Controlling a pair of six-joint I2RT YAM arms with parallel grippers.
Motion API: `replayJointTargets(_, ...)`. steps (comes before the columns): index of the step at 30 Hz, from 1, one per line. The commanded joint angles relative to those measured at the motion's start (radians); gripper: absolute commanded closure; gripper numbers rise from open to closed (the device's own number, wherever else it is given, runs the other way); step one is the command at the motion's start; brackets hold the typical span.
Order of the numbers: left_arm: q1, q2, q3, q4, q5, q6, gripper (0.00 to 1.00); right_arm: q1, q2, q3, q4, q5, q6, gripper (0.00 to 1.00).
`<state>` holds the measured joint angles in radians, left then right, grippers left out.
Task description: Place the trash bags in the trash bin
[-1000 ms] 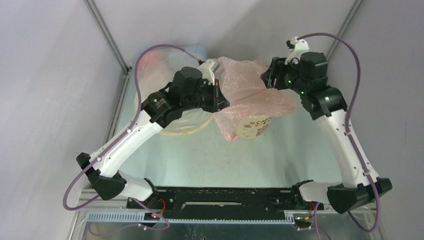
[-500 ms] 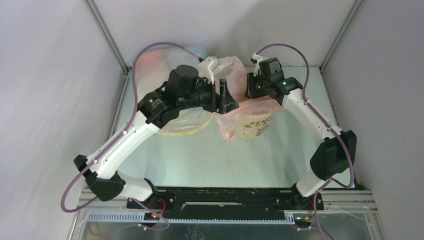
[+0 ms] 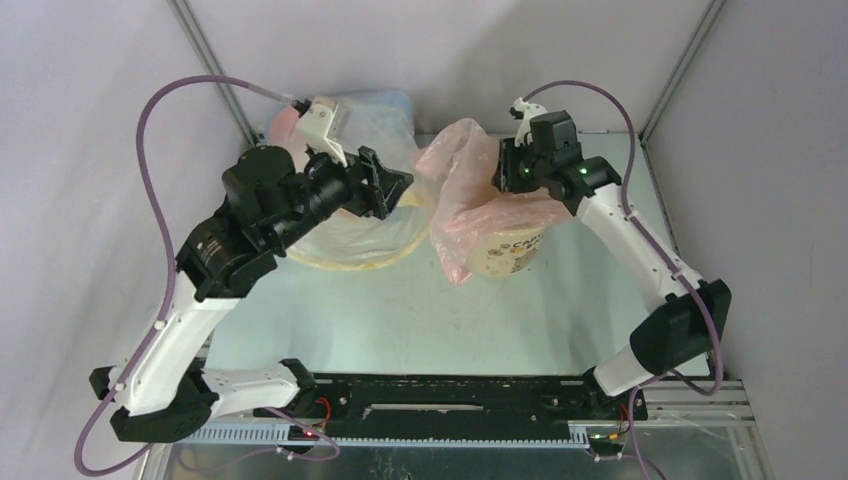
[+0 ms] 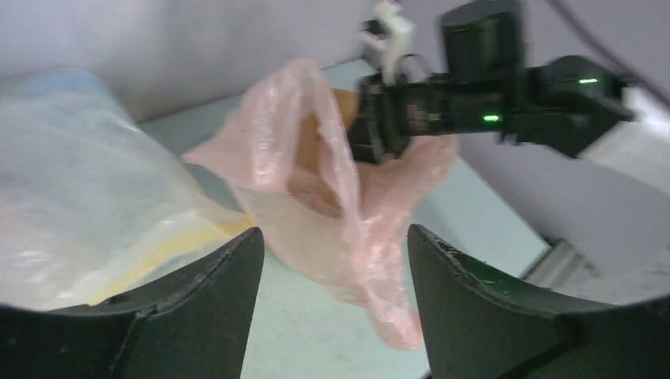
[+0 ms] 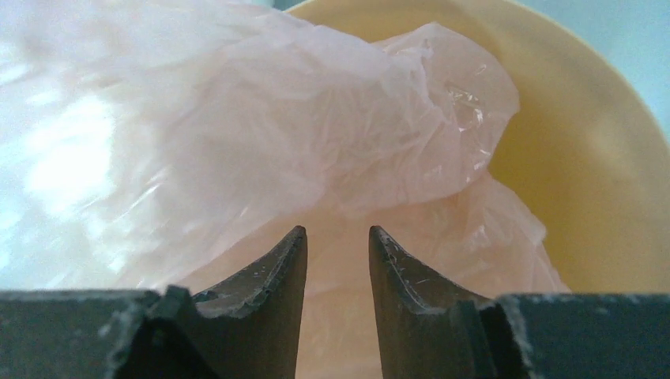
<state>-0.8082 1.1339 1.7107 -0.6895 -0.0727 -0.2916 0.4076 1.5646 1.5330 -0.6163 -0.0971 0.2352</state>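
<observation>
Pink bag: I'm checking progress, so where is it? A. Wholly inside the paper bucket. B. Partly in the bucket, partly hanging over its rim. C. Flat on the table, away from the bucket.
B: the pink bag lies in the bucket while a flap hangs down outside it.

White arm links [image 3: 185, 320], black joint housings [image 3: 675, 330], purple cables [image 3: 143, 125], green indicator lights [image 4: 484, 118], dark tapered end effector fingers [image 5: 269, 300]

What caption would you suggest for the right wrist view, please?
Right gripper, jaws narrowly apart, above the crumpled pink bag lying partly in the tan bin.
</observation>
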Motion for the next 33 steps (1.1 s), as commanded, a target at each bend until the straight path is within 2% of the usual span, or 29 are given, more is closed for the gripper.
replayJointTargets(1,0.007,0.011,-0.045,0.007,-0.197,0.189,0.22,-0.003,-0.122,0.034,-0.007,0.001,0.006,0.62)
replayJointTargets(4,0.007,0.018,-0.088,0.043,-0.219,0.265,0.16,-0.006,-0.174,0.035,-0.030,0.013,0.000,0.60)
replayJointTargets(11,0.006,0.107,-0.097,0.084,-0.217,0.384,0.14,-0.013,-0.327,-0.026,-0.079,0.038,0.016,0.57)
replayJointTargets(13,0.010,0.144,-0.071,0.085,-0.222,0.396,0.10,-0.013,-0.387,-0.074,-0.077,0.048,0.028,0.55)
replayJointTargets(15,0.019,0.182,-0.032,0.067,-0.223,0.394,0.01,-0.015,-0.462,-0.116,-0.083,0.061,0.039,0.53)
replayJointTargets(24,0.055,0.307,0.047,0.036,-0.163,0.391,0.00,-0.009,-0.719,-0.278,-0.151,0.097,0.076,0.45)
replayJointTargets(29,0.059,0.394,0.132,-0.012,-0.231,0.369,0.12,-0.009,-0.758,-0.325,-0.166,0.130,0.081,0.44)
replayJointTargets(33,0.068,0.421,0.157,-0.010,-0.204,0.369,0.30,-0.009,-0.737,-0.369,-0.157,0.147,0.100,0.45)
